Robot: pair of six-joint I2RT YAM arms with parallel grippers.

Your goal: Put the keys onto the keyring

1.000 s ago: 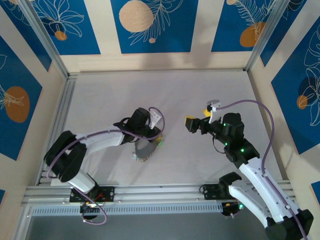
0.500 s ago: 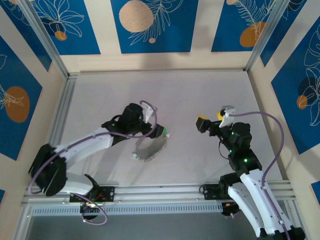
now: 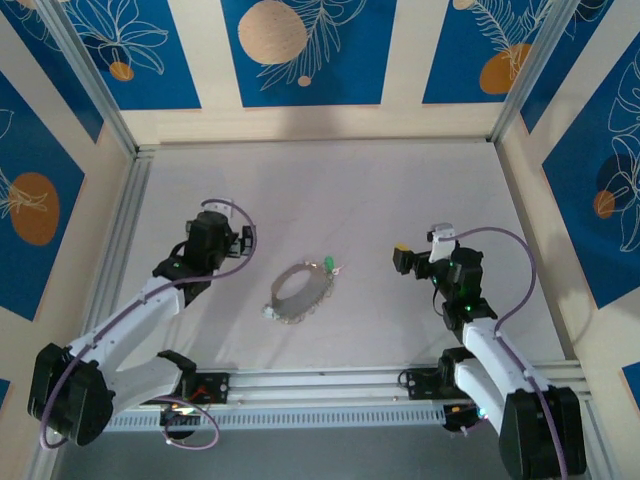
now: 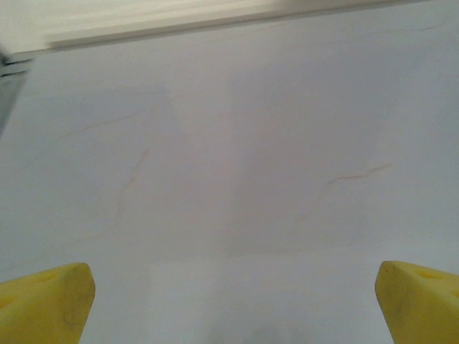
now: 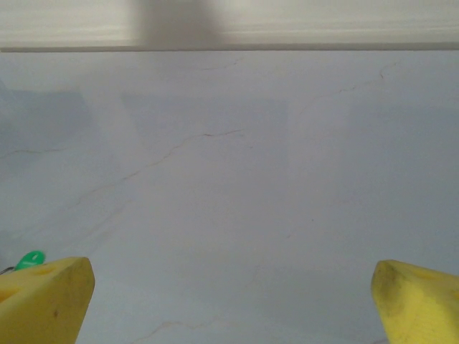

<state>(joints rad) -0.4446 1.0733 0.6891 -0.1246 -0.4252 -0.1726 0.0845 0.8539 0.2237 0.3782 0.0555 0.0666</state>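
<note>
Blue leaf-patterned walls box in a pale tabletop [image 3: 400,190], with two arms mounted at its near edge. The left fingers [image 4: 44,304] and right fingers [image 5: 43,297] are both released, spread wide and empty. One keyring [image 3: 312,302] lies flat mid-tabletop between them, apart from both. It looks like light, stiff, slippery wire, best pinched across a bare stretch of loop. One green-headed key [image 3: 328,264] rests at its far right edge. The grey keys [image 3: 273,312] at its near left are too small to count.
</note>
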